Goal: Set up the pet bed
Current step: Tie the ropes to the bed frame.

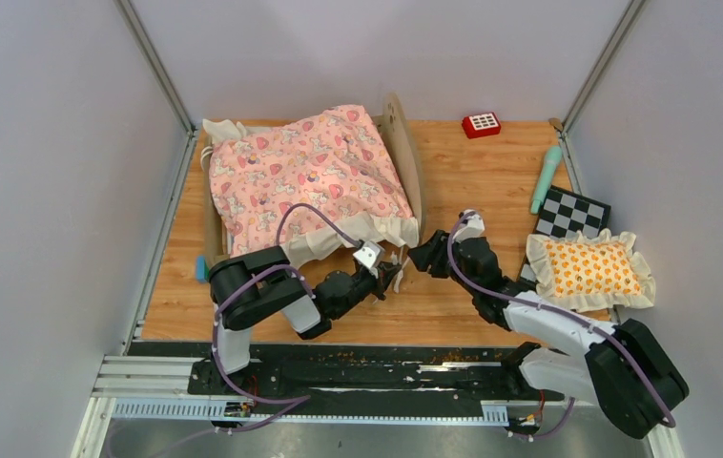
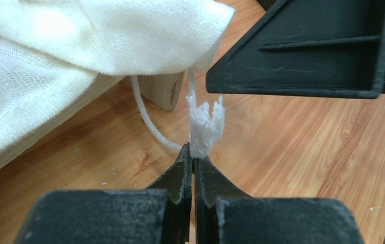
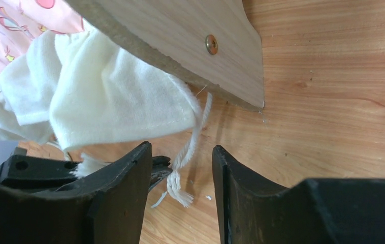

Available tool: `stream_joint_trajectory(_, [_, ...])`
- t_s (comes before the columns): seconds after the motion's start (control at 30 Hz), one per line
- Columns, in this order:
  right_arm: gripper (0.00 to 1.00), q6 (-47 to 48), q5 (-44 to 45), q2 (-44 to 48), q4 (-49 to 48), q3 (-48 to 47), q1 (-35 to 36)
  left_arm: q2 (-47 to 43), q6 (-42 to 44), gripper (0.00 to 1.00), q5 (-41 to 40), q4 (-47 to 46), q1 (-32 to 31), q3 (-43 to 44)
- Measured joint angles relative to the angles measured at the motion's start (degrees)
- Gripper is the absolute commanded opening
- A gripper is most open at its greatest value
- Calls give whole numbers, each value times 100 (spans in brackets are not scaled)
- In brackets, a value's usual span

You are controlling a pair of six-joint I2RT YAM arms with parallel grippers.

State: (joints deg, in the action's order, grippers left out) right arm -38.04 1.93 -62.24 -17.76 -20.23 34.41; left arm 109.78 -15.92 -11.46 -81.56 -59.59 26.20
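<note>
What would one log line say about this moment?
left pincer: shut on frayed cord end | right pincer: open, astride second cord | quilt: draped over pet bed

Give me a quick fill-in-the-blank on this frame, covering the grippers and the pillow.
1. The left gripper is ___ on the frayed end of a white cord.
2. The right gripper is ___, with a second cord end dangling by its fingers.
3. In the top view, the orange pillow lies to the ___ of the pet bed.
Missing words: shut; open; right.
</note>
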Motion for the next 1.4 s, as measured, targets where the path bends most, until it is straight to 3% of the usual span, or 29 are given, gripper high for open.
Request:
stream_joint_trajectory(0.23, [37,-424,83,-682,-544,9,-28,-168,17,0,94,254,0,0])
stream_joint_trajectory(0.63, [32,-841,-83,-1740,-1508,7,-162,-365,87,0,210,717,0,46])
stream_joint_trajectory(0.83, [9,-964,-334,-2083,-2061,7,-162,-544,133,0,219,1014,0,114])
stream_joint_trajectory(0.93, [0,-964,-382,-2090,-2212,11,-162,-566,146,0,210,1204,0,232])
stream_joint_trajectory(1.4, [0,-424,-168,-754,-1749,487,-162,-953,214,0,-208,3521,0,1215])
